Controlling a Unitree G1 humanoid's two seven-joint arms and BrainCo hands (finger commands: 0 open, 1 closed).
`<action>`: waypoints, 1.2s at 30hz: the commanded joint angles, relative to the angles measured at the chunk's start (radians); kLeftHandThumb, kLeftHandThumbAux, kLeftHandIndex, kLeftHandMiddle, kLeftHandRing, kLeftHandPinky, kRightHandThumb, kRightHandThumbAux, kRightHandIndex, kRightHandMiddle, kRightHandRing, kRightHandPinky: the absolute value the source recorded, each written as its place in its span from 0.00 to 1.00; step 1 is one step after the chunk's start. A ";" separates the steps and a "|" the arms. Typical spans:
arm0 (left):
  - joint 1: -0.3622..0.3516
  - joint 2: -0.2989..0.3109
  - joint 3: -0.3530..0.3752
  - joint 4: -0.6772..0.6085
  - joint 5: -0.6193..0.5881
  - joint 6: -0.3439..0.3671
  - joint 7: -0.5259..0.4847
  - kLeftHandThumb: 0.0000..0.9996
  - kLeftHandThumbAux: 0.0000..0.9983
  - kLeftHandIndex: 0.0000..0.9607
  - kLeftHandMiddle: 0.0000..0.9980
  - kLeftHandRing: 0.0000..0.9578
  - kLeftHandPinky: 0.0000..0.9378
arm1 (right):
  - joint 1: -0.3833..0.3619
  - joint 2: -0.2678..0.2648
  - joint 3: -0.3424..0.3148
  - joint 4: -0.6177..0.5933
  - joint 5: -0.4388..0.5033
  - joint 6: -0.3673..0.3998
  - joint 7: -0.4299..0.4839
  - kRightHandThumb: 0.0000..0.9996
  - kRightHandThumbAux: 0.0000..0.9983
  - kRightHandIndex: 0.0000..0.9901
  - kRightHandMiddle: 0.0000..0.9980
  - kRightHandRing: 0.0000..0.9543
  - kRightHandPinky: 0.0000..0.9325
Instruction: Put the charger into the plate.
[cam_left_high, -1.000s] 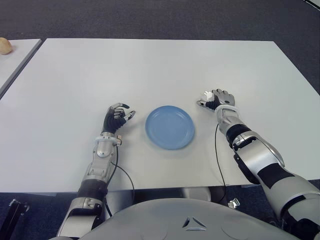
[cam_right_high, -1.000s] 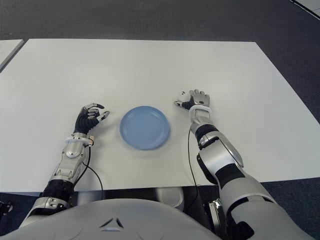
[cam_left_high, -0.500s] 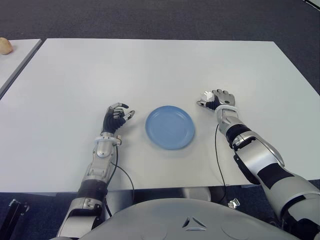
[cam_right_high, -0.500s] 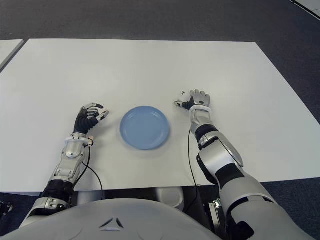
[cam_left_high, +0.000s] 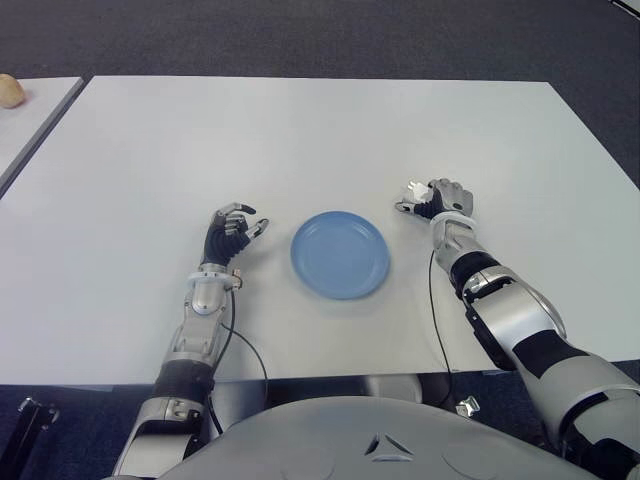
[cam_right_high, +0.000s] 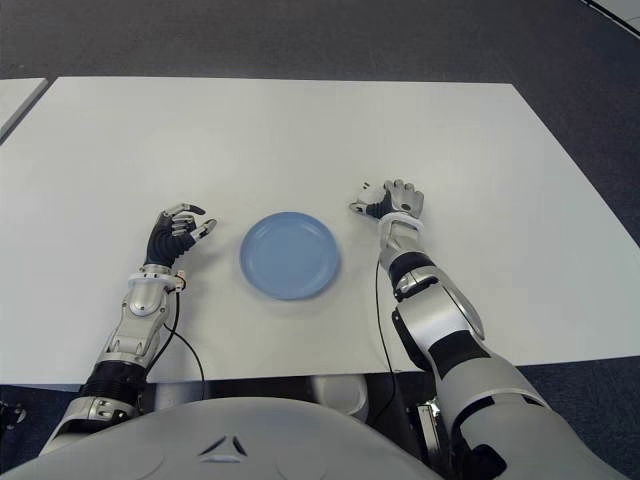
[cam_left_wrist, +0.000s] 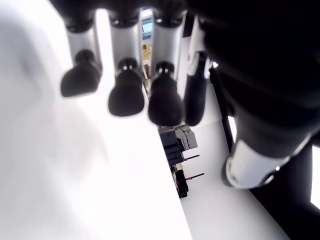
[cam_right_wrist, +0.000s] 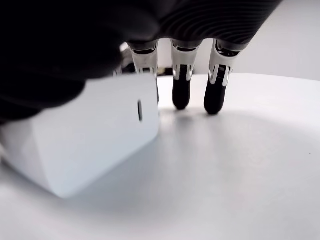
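Right robot hand (cam_left_high: 438, 199) curled around the white charger (cam_right_wrist: 85, 135), thumb on one side and fingers (cam_right_wrist: 180, 93) on the other, low over the desk (cam_left_high: 320, 140) to the right of the blue plate (cam_left_high: 340, 253). Nothing in the plate. Plate near, toward the robot's left of the charger. Left robot hand (cam_left_high: 231, 234) just left of the plate, fingers loosely bent, holding nothing.

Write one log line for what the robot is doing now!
right hand closing on charger | plate empty | left hand idle beside plate
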 joint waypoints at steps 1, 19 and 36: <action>0.009 0.002 0.002 0.002 0.014 0.012 0.014 0.71 0.72 0.46 0.80 0.83 0.86 | 0.133 0.026 -0.078 0.054 0.088 0.003 0.016 0.83 0.68 0.40 0.52 0.66 0.72; 0.004 -0.001 0.009 0.000 0.014 0.025 0.023 0.71 0.72 0.46 0.80 0.83 0.86 | 0.126 0.032 -0.208 0.056 0.155 -0.032 0.012 0.84 0.69 0.41 0.55 0.82 0.87; 0.003 -0.002 0.012 -0.001 0.004 0.027 0.021 0.71 0.72 0.46 0.80 0.82 0.85 | 0.135 0.029 -0.295 0.028 0.203 -0.162 -0.126 0.70 0.73 0.44 0.87 0.90 0.92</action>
